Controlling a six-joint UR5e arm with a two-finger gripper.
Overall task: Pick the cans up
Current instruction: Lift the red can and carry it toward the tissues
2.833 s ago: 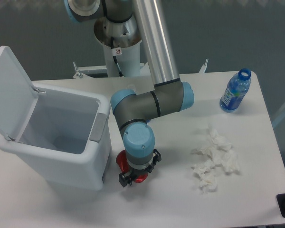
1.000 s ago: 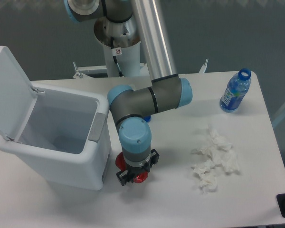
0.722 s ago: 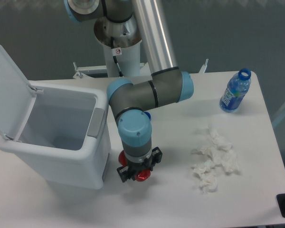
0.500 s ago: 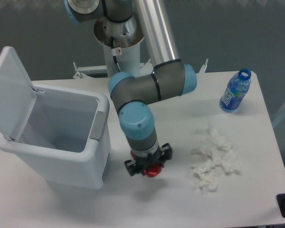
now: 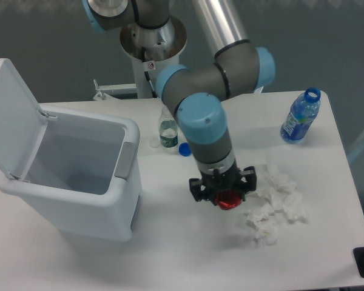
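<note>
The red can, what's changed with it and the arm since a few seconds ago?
The tool, shut on the red can, carried it from beside the white bin rightward to the crumpled tissues, uncovering the small green-labelled bottle. Bin, tissues and blue-labelled bottle stayed put.

The shiny red metal can (image 5: 229,199) glints between matt black jaws, beside crumpled white paper tissues (image 5: 274,203) on the smooth matt white bench (image 5: 188,254). The white plastic bin (image 5: 79,176) looks smooth with a slight sheen, and the clear blue-labelled plastic bottle (image 5: 300,116) is glossy.
</note>
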